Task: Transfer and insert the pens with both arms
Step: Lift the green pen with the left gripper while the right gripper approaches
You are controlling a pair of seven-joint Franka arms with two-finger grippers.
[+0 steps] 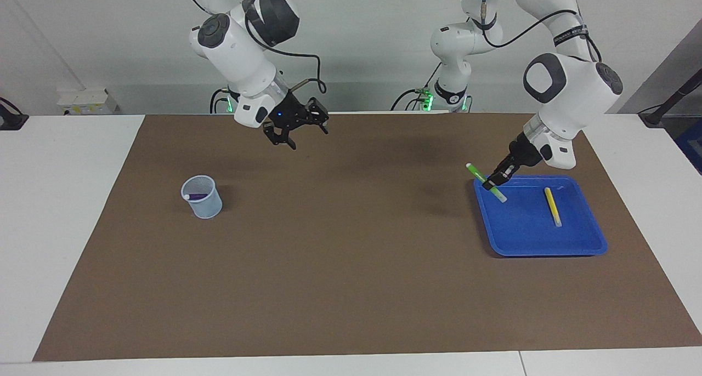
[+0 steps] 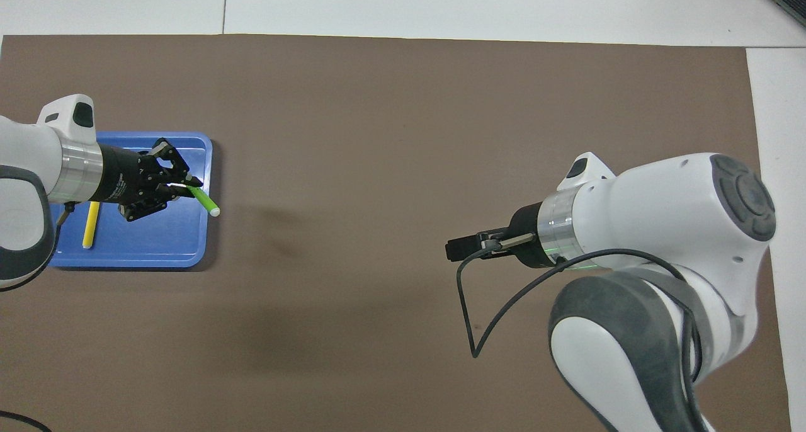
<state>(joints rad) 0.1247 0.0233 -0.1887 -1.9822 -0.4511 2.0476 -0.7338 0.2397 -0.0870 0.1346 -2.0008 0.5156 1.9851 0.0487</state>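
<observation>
My left gripper (image 1: 492, 183) is shut on the green pen (image 1: 476, 173) and holds it tilted high above the blue tray's (image 1: 548, 250) edge toward the right arm's end. In the overhead view the green pen (image 2: 204, 200) sticks out of that gripper (image 2: 189, 185) past the tray's (image 2: 157, 255) rim. The yellow pen (image 1: 553, 206) lies flat in the tray; it also shows in the overhead view (image 2: 92, 224). The purple pen (image 1: 194, 196) lies in a pale mesh cup (image 1: 202, 197). My right gripper (image 1: 299, 129) is open and empty, raised over the mat near the robots; it also shows in the overhead view (image 2: 454, 249).
A brown mat (image 1: 351, 255) covers most of the white table. The cup stands toward the right arm's end and the tray toward the left arm's end. In the overhead view the right arm hides the cup.
</observation>
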